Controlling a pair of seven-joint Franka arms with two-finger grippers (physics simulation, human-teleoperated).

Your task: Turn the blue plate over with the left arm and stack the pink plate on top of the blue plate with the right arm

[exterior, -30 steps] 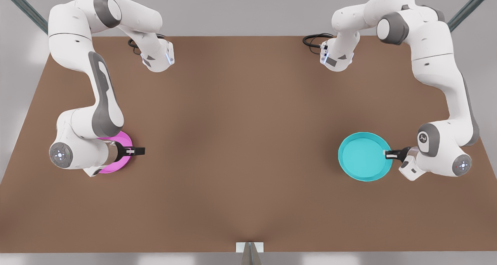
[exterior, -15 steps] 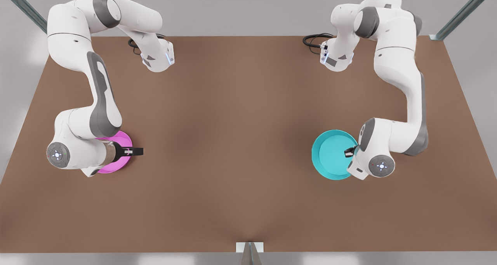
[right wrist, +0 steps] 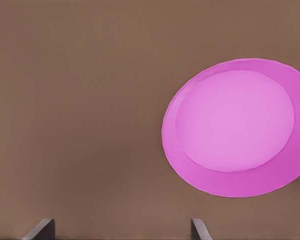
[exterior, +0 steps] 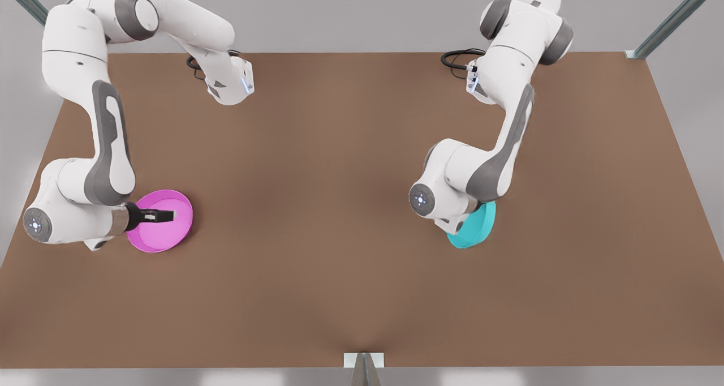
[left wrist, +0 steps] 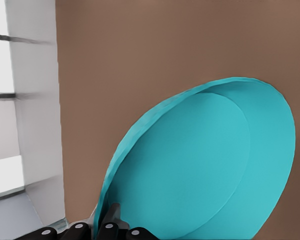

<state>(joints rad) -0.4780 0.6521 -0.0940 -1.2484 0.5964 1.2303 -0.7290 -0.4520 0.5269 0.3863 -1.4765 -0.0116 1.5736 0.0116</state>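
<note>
The blue plate (exterior: 479,226) hangs tilted steeply on edge above the table, mostly hidden under the wrist of the arm on the front view's right. In the left wrist view my left gripper (left wrist: 104,224) is shut on the rim of the blue plate (left wrist: 200,165), which slants away from it. The pink plate (exterior: 161,230) lies flat, rim up, on the table at the front view's left. My right gripper (exterior: 160,216) hovers over it, level, with its fingers spread open and nothing between them. From the right wrist, the pink plate (right wrist: 235,127) lies beyond the open fingertips (right wrist: 196,229).
The brown table (exterior: 339,205) has wide bare room between the two plates. Black cables (exterior: 459,58) coil at the arm bases along the back edge. A small grey bracket (exterior: 363,360) sits at the middle of the front edge.
My left arm has swung toward the front view's left with the blue plate, tipping it from flat to nearly on edge. My right gripper has drawn back toward the front view's left, uncovering the pink plate.
</note>
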